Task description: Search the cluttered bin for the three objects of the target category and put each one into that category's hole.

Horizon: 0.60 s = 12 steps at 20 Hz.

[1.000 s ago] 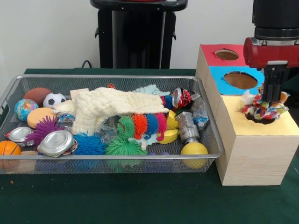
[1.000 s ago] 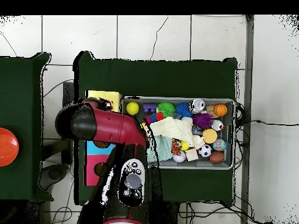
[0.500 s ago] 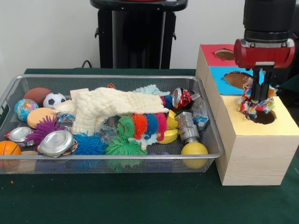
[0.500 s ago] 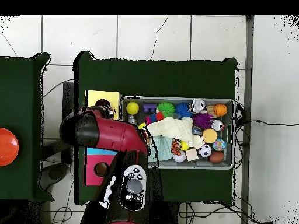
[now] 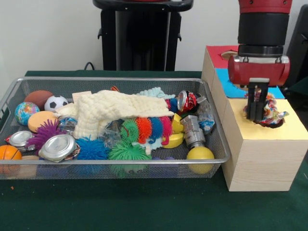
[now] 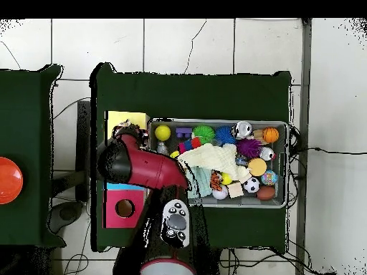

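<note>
A multicoloured rope toy (image 5: 272,114) lies bunched on the hole in the yellow top (image 5: 288,133) of the wooden sorting box. My gripper (image 5: 257,111) hangs just left of it, low over the yellow top, closed, its dark fingers (image 5: 252,102) in the toy's left edge. In the overhead view the arm (image 6: 147,166) covers the gripper, and the rope toy (image 6: 127,131) shows beside the arm's end on the yellow top (image 6: 123,117). The wire bin (image 5: 115,79) holds a cream cloth (image 5: 113,109), spiky balls (image 5: 126,150), crushed cans (image 5: 186,101) and sport balls.
The box also has a blue section (image 5: 226,83) and a red section (image 5: 217,55), each with a hole; the red hole (image 6: 124,208) shows from overhead. The bin (image 6: 218,122) stands close beside the box. An orange disc (image 6: 7,180) lies on the neighbouring table.
The gripper sank toward the yellow hole and shifted left. The rope toy stayed at the hole, still wrapped round the fingers.
</note>
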Motion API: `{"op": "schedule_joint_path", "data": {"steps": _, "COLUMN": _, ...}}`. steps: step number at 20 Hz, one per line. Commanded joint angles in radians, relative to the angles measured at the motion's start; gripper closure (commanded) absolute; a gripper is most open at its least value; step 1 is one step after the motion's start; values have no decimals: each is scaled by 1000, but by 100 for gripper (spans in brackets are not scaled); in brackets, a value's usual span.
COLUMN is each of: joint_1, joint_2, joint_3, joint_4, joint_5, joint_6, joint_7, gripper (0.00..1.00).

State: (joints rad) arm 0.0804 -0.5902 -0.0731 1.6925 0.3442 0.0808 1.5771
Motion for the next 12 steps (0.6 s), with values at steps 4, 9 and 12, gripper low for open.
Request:
{"op": "schedule_joint_path", "data": {"steps": 4, "joint_1": -63, "joint_2": 151, "joint_3": 168, "joint_4": 70, "joint_5": -24, "joint_6": -217, "joint_7": 276, "gripper": 100}}
{"op": "schedule_joint_path", "data": {"steps": 9, "joint_1": -80, "joint_2": 177, "joint_3": 201, "joint_4": 63, "joint_5": -26, "joint_6": -251, "joint_7": 273, "gripper": 100}}
{"op": "schedule_joint_path", "data": {"steps": 12, "joint_1": -65, "joint_2": 183, "joint_3": 192, "joint_4": 57, "joint_5": -6, "joint_6": -254, "joint_7": 281, "gripper": 100}}
